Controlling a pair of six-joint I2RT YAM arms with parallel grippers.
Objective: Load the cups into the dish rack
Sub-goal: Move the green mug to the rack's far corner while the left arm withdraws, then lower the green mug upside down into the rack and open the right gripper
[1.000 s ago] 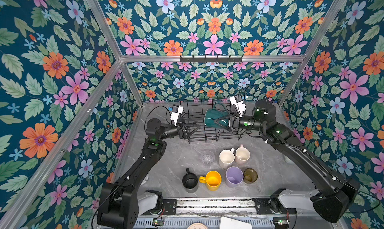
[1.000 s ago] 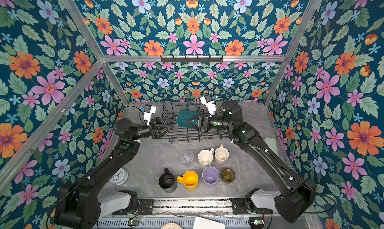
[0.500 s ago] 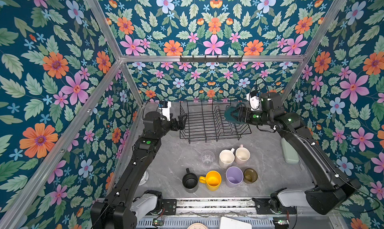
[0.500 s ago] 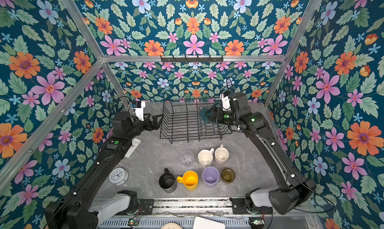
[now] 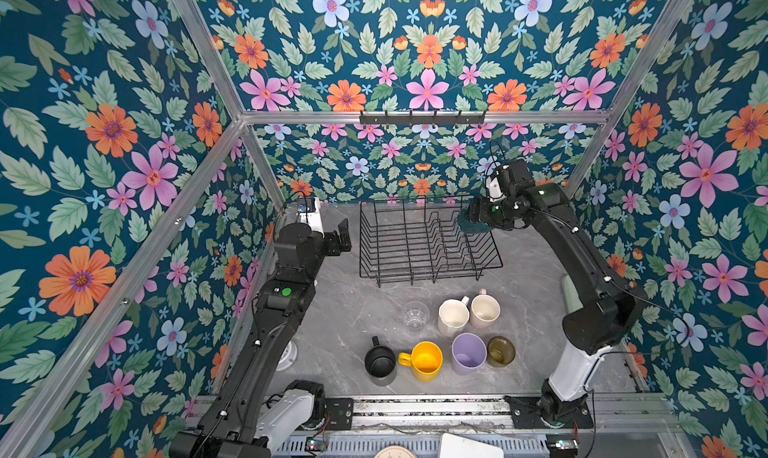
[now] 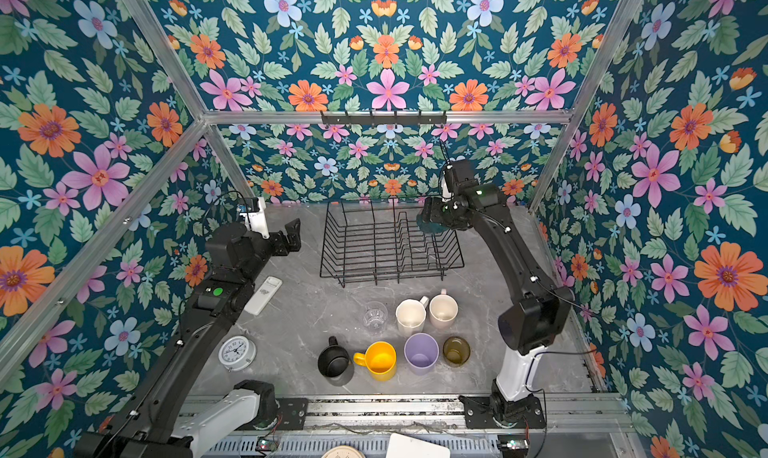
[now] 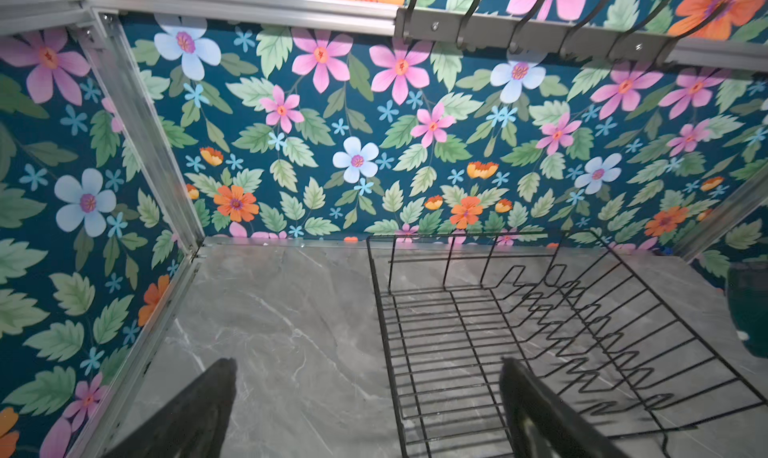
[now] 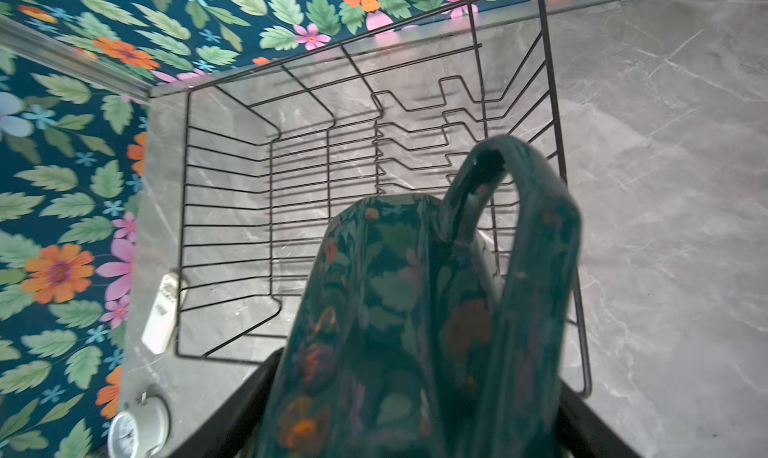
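Both arms are matte black with boxy, rounded link housings. Each rises from a white base segment bolted to a black plate on a silver rail, seen in both top views. The left arm [image 5: 266, 335] carries a round green marking on its forearm and a white camera block near its wrist. The right arm [image 5: 582, 269] shows a small green light near its wrist, a white camera block and thin black cables with small white clips along its links. The left tool [image 7: 365, 410] has 2 black tapering fingers [image 7: 199, 414].
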